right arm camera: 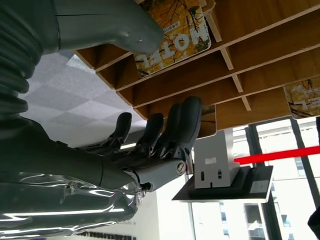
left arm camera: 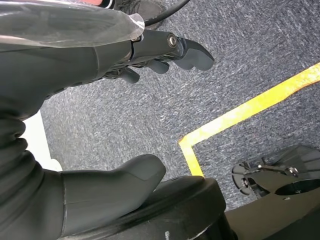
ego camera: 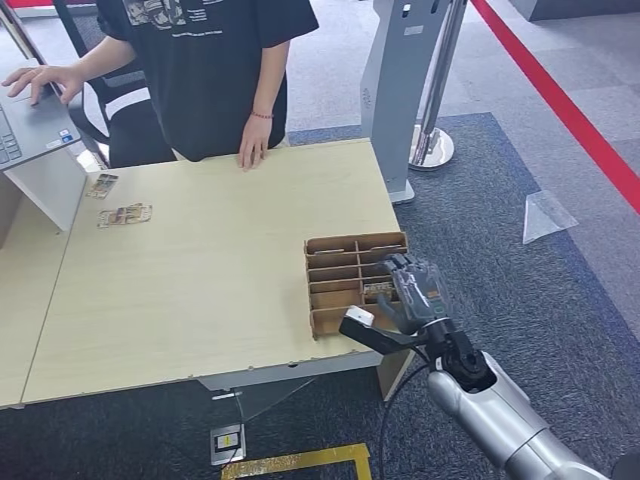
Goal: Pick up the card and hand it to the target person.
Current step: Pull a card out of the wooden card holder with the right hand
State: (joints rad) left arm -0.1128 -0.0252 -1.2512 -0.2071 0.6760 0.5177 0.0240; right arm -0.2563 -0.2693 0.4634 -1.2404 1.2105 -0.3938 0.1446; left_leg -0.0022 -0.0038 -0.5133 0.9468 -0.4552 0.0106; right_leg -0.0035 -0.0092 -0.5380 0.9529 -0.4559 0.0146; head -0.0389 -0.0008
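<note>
A brown cardboard organiser (ego camera: pixel 332 245) with several slots stands at the table's front right corner. A card (right arm camera: pixel 177 30) printed with yellow leaves and the word HOTEL lies in one slot; it is a small patch (ego camera: pixel 375 291) in the head view. My right hand (ego camera: pixel 411 290) reaches into the box from its right side. Its thumb (right arm camera: pixel 124 25) lies against the card's edge, while the fingers (right arm camera: pixel 181 120) curl two slots away, apart from the thumb and holding nothing. My left hand (left arm camera: pixel 75 65) hangs over the carpet, fingers spread, nothing in it. The person (ego camera: pixel 211 70) stands behind the table.
The person rests one hand (ego camera: pixel 253 150) on the table's far edge and the other on a laptop (ego camera: pixel 26 130). A few loose cards (ego camera: pixel 124 214) lie at the table's left. A second card (right arm camera: pixel 303 97) sits in another slot. A grey kiosk stand (ego camera: pixel 396 90) rises beyond the table's right end.
</note>
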